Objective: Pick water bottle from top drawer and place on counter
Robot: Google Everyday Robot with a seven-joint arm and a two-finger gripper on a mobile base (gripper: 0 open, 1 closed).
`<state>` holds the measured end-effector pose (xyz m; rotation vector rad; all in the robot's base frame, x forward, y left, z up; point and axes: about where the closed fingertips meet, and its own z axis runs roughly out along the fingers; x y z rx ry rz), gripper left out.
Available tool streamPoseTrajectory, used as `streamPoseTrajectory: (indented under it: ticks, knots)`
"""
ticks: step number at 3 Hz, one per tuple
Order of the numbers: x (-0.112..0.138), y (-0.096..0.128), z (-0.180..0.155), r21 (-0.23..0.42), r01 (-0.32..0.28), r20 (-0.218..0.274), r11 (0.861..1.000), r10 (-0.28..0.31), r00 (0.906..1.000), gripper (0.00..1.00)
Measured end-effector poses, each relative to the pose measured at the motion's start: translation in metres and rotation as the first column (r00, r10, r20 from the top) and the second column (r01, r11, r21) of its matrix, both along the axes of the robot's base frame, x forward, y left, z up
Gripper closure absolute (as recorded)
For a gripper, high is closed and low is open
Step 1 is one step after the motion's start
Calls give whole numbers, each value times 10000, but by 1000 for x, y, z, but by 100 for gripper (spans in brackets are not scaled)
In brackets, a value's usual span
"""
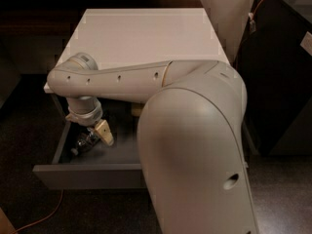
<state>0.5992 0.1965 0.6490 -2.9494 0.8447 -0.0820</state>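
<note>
Water bottle (85,143) progress: the drawer is open and the reach is made, I'd say. The lift and the set-down up top are both left to do.
Arm (195,145): huge in the foreground, with a smooth, pale, rounded shell. It elbows left and dips down into the cabinet.
Counter (146,33): flat matte white rectangle, and the bottle is not on it. That's the landing spot, well above the bottle.
Top drawer (87,175): pulled out, with a plain grey handleless front and a dark grey inside.
Gripper (96,136): down inside the drawer towards its left end, right at the bottle. Clamped on it or merely around it? Cannot tell.
Bottle position: low in the drawer's left part, touching or just beside the gripper. It lies on its side.
Bottle build: small, clear ribbed plastic catching glints. It looks slick and light, so I'd judge it wants a firm, centred squeeze.
</note>
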Motion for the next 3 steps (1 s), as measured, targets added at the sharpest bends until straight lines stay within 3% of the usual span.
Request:
streamPoseTrajectory:
  ticks: [1, 2, 3]
  knots:
    - [0, 0, 1, 0, 1, 0, 10000, -1, 10000, 38]
    - [0, -3, 2, -4, 84, -2, 10000, -84, 10000, 70]
    - [-4, -37, -1, -47, 1094, -27, 9940, -1094, 9940, 92]
